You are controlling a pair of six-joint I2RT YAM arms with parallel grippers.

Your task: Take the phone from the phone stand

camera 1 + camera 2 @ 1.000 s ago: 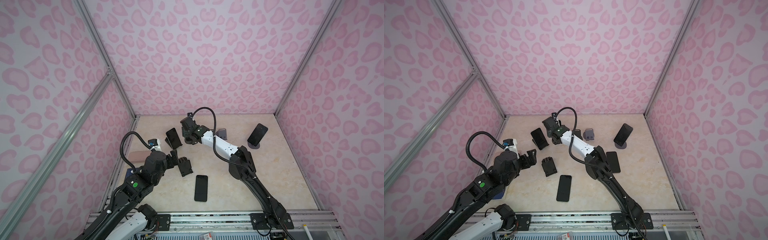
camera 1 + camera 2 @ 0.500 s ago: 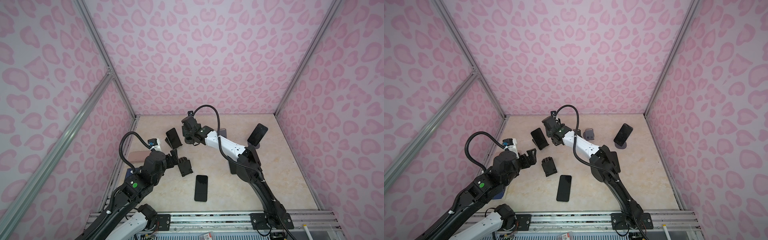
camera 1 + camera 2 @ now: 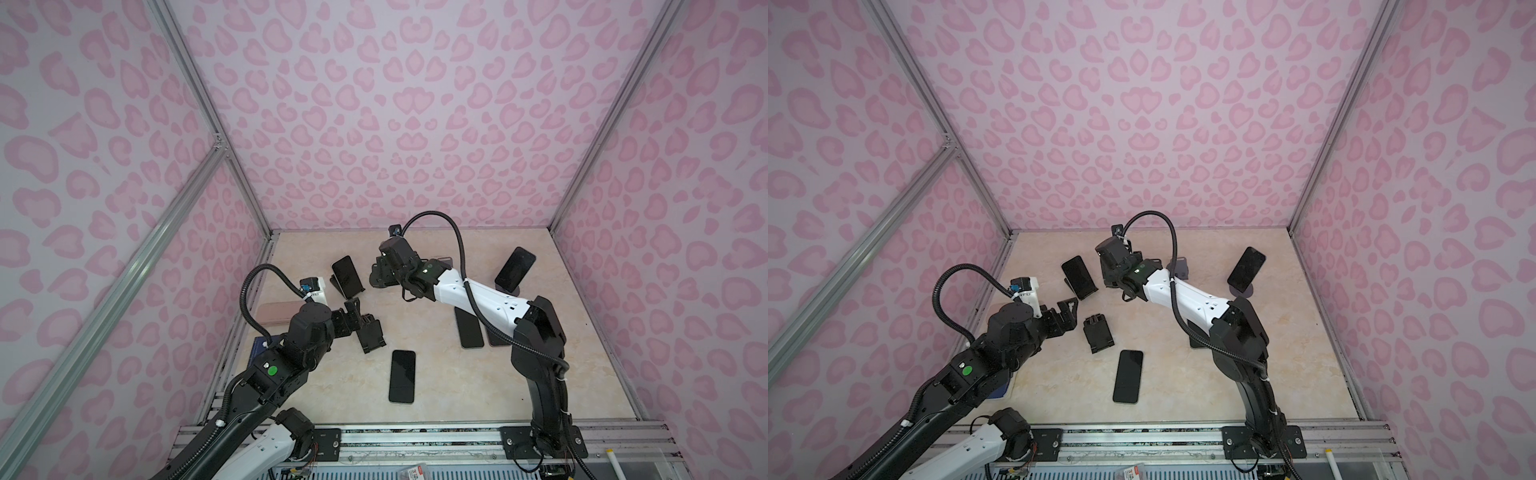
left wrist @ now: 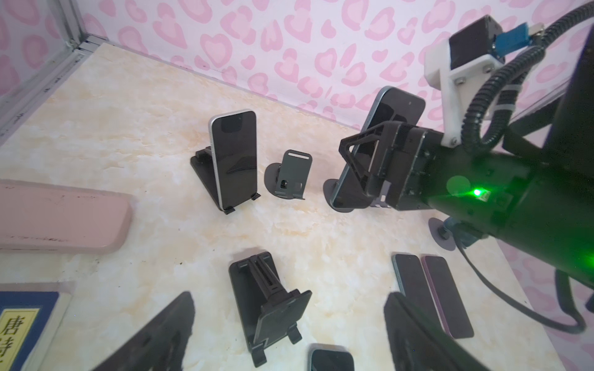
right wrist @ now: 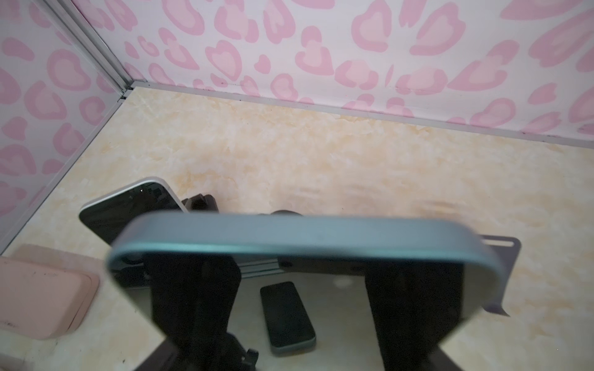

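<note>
Right hand [image 4: 363, 157] grips the phone [image 4: 397, 109], contact with the stand [image 4: 328, 192] unclear. Left hand [image 3: 1066, 312] is open.

Back left of table [image 3: 457, 395]: left phone [image 3: 347, 275] leans on folding stand [image 4: 201, 165]. Just right of it: empty stand [image 4: 291, 175]. Next right: held phone [image 4: 398, 106], tilted, in right gripper [image 4: 361, 160], contact of lower end with round base unclear. Back right, well apart: right phone [image 3: 515, 268] on disc stand [image 3: 1244, 291]. Centre: centre stand [image 3: 371, 333], left gripper [image 3: 1070, 312] near on its left; front phone [image 3: 402, 376] flat before it. Right of centre: two phones [image 4: 411, 279] flat, side by side, under right arm. Left edge: case [image 3: 276, 312], book [image 3: 258, 347] before it
</note>
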